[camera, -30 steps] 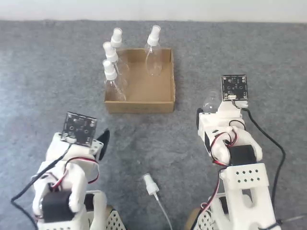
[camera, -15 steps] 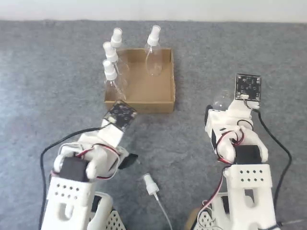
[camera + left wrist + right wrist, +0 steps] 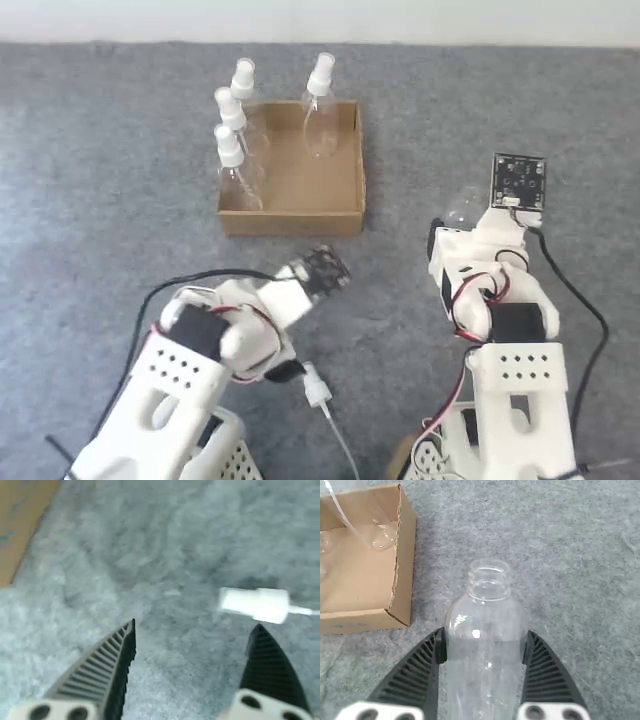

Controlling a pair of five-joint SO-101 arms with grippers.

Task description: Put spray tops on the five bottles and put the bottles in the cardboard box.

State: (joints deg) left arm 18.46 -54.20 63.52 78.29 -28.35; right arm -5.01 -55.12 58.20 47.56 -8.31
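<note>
My right gripper [image 3: 483, 636] pinches bare-necked bottle [image 3: 487, 622] right of box [image 3: 290, 218], ready for cap. Left gripper [image 3: 194, 625] spread wide by near spray top [image 3: 255, 604], probably lining up grab.

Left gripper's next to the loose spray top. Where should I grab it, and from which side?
Grip the spray top by its white head, from above, jaws across its width. It lies flat on the carpet, and its thin dip tube trails toward the arms' bases, too slim to pinch. The open left gripper is beside it.
</note>
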